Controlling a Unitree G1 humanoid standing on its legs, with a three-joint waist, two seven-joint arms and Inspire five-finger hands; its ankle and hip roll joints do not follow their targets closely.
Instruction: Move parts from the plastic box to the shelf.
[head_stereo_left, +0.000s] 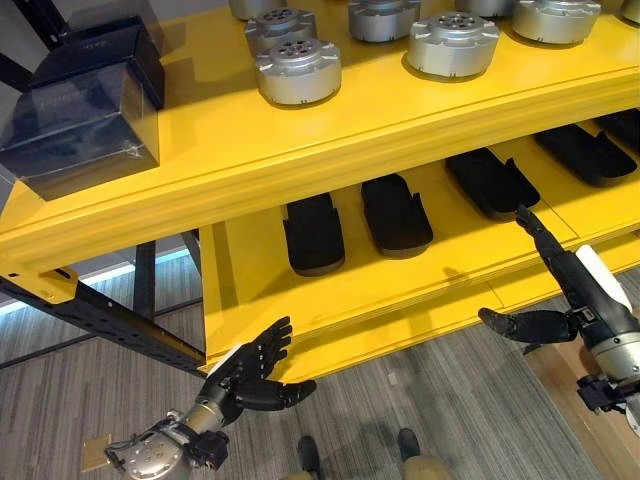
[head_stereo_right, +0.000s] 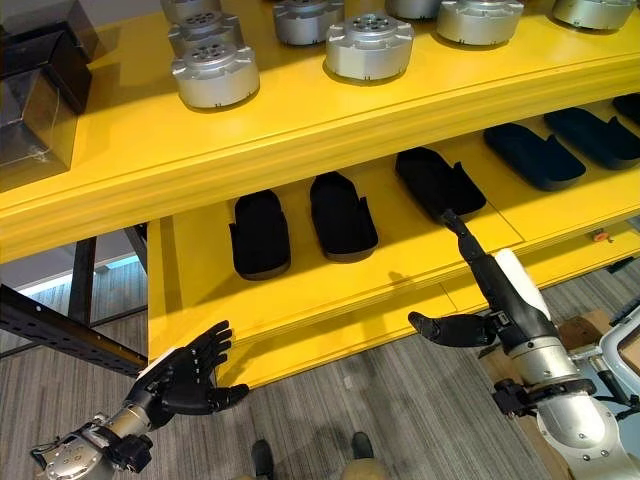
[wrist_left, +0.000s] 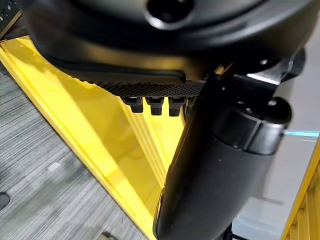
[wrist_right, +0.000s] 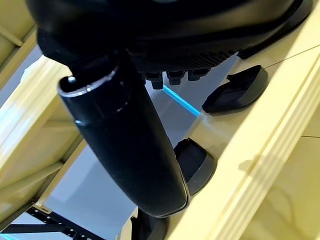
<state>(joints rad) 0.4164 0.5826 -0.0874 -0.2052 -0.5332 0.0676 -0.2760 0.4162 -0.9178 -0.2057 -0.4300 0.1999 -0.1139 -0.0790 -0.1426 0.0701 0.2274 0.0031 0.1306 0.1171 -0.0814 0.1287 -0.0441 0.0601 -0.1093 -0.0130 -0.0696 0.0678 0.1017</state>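
A big yellow shelf (head_stereo_left: 300, 150) has three levels. On the top level stand round silver metal parts (head_stereo_left: 298, 70). Some of them are cut off at the top edge of the head views, so the whole row cannot be seen. At the far left of the top level sit several dark boxes wrapped in clear film. Their walls are too dark to tell what is inside them.

On the middle level lie flat black parts (head_stereo_left: 314, 233) in a row, side by side with small gaps. The ones on the right run out past the edge of the view, and the top level hides their far ends.

The left hand (head_stereo_left: 245, 375) hangs low, in front of the shelf's lower corner. Its fingers are spread out straight and it holds nothing. In its wrist view the thumb covers much of the scene, and just the fingertips (wrist_left: 156, 104) peek out over the yellow board.

The right hand (head_stereo_right: 500, 290) reaches up to the front edge of the middle level. Its fingers are straight, the thumb (head_stereo_right: 445, 328) sticks out to the side, and it is empty. One fingertip points near a black part, but it is hard to tell if it touches the board.

The floor (head_stereo_left: 400, 400) is grey carpet.
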